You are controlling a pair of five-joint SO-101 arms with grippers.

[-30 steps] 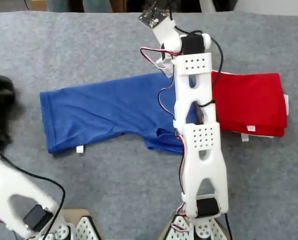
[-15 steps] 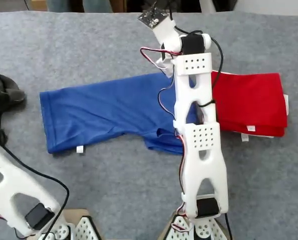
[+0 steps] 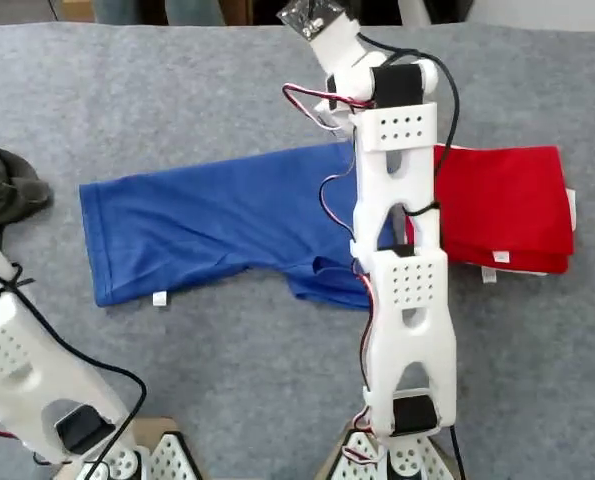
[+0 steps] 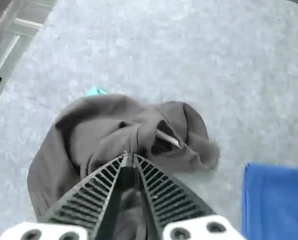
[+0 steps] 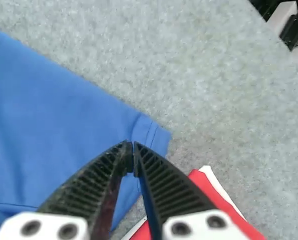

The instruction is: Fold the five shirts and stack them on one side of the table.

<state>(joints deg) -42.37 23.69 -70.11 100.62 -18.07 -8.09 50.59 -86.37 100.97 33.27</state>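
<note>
A blue shirt (image 3: 207, 225) lies spread across the middle of the grey table, one side folded in. A folded red shirt (image 3: 502, 205) lies at the right on a white one (image 3: 572, 205). A crumpled dark grey shirt (image 3: 7, 190) sits at the left edge. My right arm (image 3: 397, 200) stretches over the blue shirt. Its gripper (image 5: 129, 145) is shut, raised over the blue shirt's (image 5: 48, 110) corner beside the red shirt (image 5: 229, 222). My left gripper (image 4: 128, 156) is shut, hovering over the dark shirt (image 4: 113, 135). I see no cloth between its fingers.
The left arm (image 3: 17, 370) is drawn back at the near left corner. A bit of teal (image 4: 96, 91) peeks from behind the dark shirt. The table's left edge (image 4: 18, 55) runs close by that shirt. Bare grey cloth (image 3: 177, 90) covers the far side.
The left arm pulled back toward its base, away from the dark shirt, which flopped slightly right and now lies on its own. The right arm rose a little.
</note>
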